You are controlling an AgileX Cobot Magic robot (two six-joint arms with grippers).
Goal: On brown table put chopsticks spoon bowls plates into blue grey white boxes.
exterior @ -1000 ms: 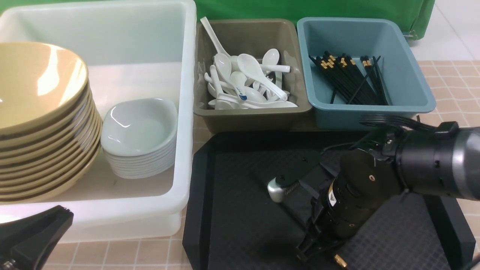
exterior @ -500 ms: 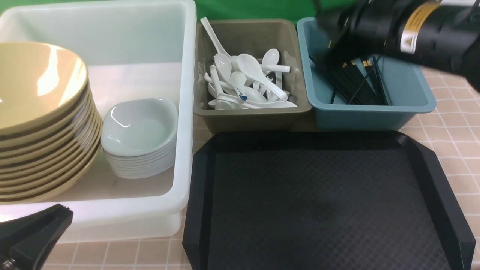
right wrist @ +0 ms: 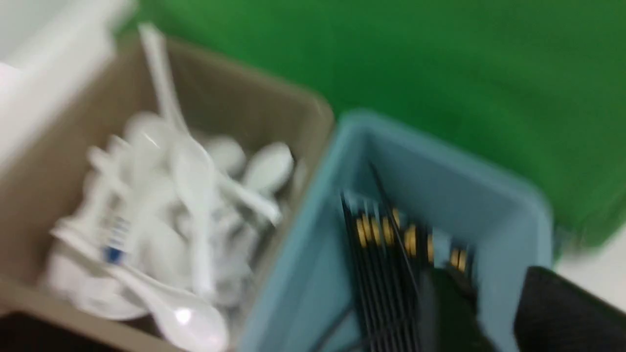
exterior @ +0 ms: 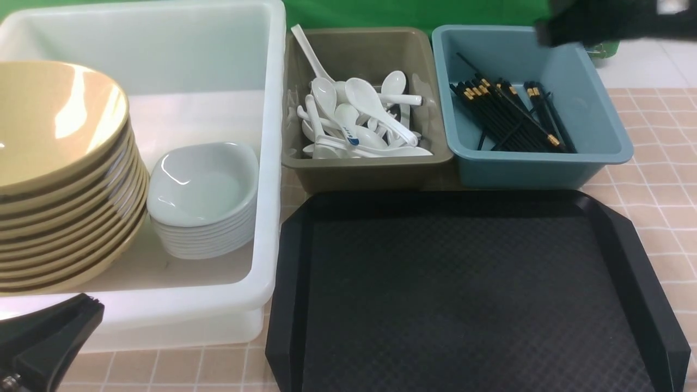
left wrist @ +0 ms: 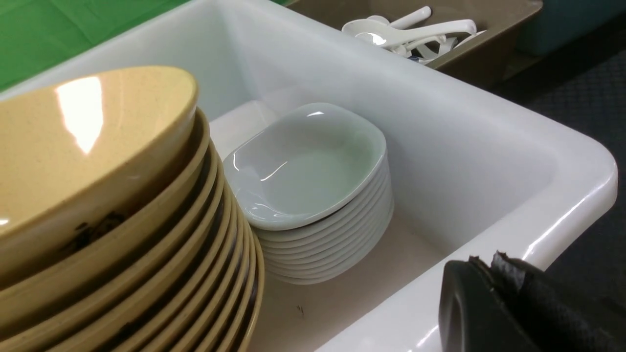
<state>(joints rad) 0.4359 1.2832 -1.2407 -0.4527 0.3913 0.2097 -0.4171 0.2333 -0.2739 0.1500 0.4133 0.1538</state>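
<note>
Chopsticks lie heaped in the blue box at the upper right of the front view. Spoons fill the grey box at top centre, stacked bowls and plates sit side by side in the white box on the left, and a tray covers the table at lower right. Right gripper, a blur at the top right over the blue box, has its jaws apart with nothing between them, while left gripper hangs at the lower left just outside the white box, fingers pressed together on nothing.
</note>
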